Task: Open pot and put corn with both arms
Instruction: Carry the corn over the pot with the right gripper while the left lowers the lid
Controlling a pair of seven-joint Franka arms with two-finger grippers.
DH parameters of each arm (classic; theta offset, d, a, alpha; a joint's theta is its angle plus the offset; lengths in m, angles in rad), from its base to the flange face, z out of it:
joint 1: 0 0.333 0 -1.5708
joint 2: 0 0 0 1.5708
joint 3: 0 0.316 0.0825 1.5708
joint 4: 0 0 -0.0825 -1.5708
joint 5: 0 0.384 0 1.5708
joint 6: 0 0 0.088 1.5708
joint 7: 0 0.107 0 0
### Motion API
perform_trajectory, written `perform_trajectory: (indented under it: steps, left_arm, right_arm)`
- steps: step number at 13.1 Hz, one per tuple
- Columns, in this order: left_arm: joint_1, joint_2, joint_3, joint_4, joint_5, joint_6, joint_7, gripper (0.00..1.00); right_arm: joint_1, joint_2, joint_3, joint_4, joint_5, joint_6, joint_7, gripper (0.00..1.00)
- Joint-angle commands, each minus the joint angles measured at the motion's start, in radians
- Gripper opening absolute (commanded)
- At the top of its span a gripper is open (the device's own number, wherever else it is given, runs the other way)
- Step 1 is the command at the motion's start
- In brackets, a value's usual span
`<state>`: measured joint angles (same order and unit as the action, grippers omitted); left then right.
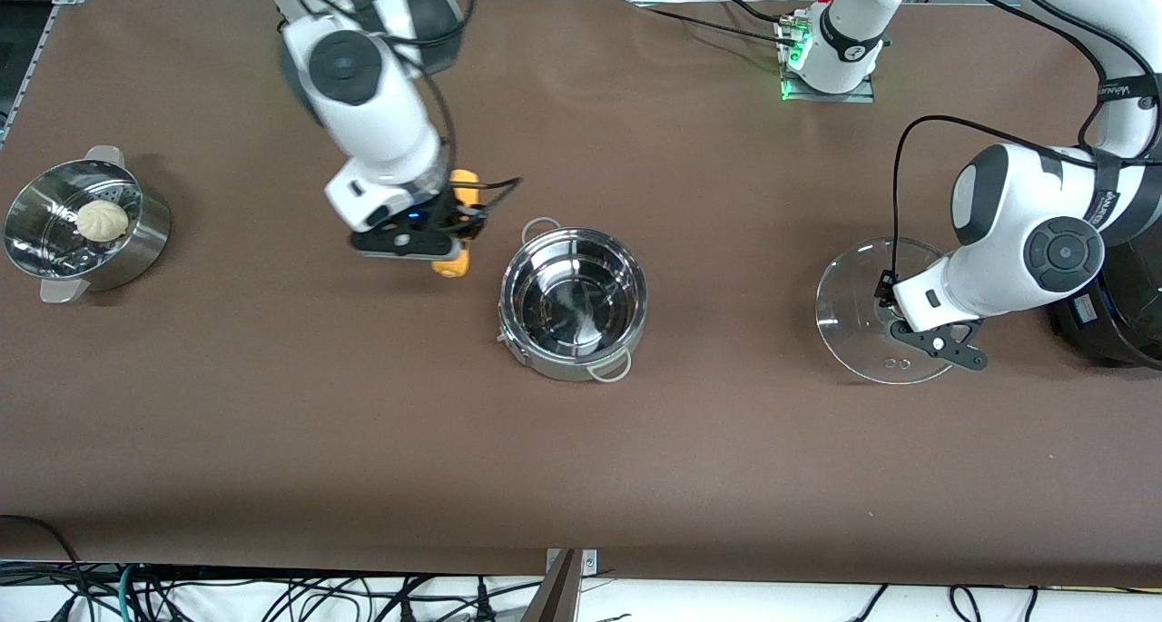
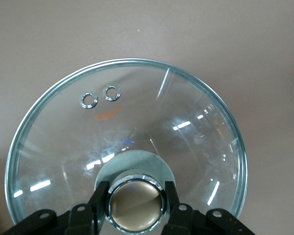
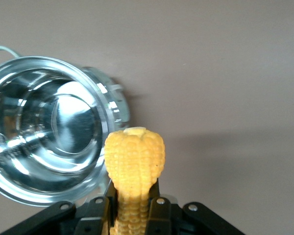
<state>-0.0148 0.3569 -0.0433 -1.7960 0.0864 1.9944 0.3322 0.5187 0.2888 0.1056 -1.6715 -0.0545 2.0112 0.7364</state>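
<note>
Nearest your front camera sits the pot (image 1: pixel 573 303), a shallow shiny steel round with thin wire loop handles at its 11 and 5 o'clock; you see it uncovered and empty, near the table's (image 1: pixel 581 477) middle. At the pot's 3 o'clock, well apart, you find the glass lid (image 1: pixel 858 304), clear with two small metal-ringed holes. The left gripper (image 2: pixel 135 205) is clenched on the lid's knob (image 2: pixel 135 201), a tan face in a chrome ring, and the left arm reaches in low from its end of the table, forearm nearly level. At the pot's 10 o'clock, the right gripper (image 3: pixel 135 208) grasps the corn (image 1: pixel 457 225), a yellow-orange husk-free cob gripped around its middle. The right arm comes down steeply from the top. At the pot's 9 o'clock, well apart, a steamer basket (image 1: pixel 136 241) holds a white bun (image 1: pixel 101 220).
</note>
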Motion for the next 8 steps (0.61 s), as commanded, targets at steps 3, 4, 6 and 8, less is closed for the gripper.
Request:
perform_trajectory:
  steps: [3, 4, 6, 8]
  left_arm:
    - [0.145, 0.037, -0.015, -0.125, 0.007, 0.17, 0.257, 0.0]
    - [0.165, 0.059, -0.016, -0.126, 0.006, 0.193, 0.283, 0.0]
    - [0.18, 0.088, -0.016, -0.126, -0.014, 0.205, 0.335, 0.0]
    - [0.205, 0.128, -0.016, -0.126, -0.04, 0.25, 0.419, 0.0]
  right_arm:
    - [0.095, 0.214, -0.01, 0.261, -0.048, -0.057, 0.193, 0.1]
    - [0.113, 0.257, -0.012, 0.316, -0.05, -0.058, 0.228, 0.1]
    - [0.132, 0.32, -0.012, 0.398, -0.056, -0.058, 0.258, 0.1]
    - [0.138, 0.337, -0.015, 0.412, -0.057, -0.051, 0.253, 0.1]
